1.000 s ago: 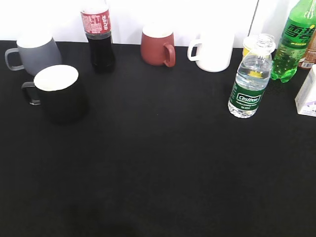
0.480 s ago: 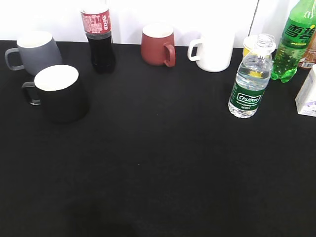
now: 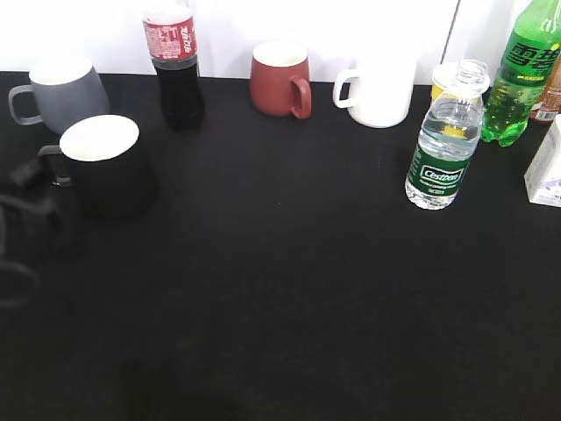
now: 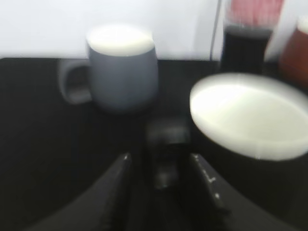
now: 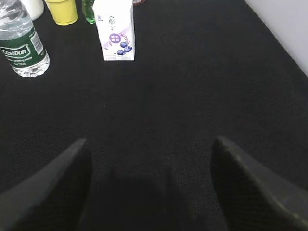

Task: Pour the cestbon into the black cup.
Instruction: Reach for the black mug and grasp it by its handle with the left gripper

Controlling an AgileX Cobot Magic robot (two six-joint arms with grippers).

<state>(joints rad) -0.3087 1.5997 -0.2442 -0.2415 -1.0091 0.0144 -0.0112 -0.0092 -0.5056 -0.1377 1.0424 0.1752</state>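
Note:
The black cup (image 3: 110, 167), white inside, stands at the left of the table with its handle (image 3: 51, 165) pointing left. My left gripper (image 3: 35, 193) is a dark blur just left of that handle. In the left wrist view the open gripper (image 4: 160, 161) has the cup's handle (image 4: 166, 144) between and just ahead of its fingertips, and the cup (image 4: 250, 120) is at the right. The cestbon (image 3: 445, 145) stands upright and uncapped at the right. It also shows in the right wrist view (image 5: 21, 48), far left of my open, empty right gripper (image 5: 149, 147).
A grey mug (image 3: 61, 92), a cola bottle (image 3: 175, 61), a dark red mug (image 3: 280, 81) and a white mug (image 3: 379, 88) line the back. A green soda bottle (image 3: 523, 74), a yellow cup (image 5: 62, 9) and a milk carton (image 5: 115, 31) stand near the cestbon.
My left gripper has come into the exterior view from the left edge and now sits by the black cup's handle. The bottles and cups have not moved.

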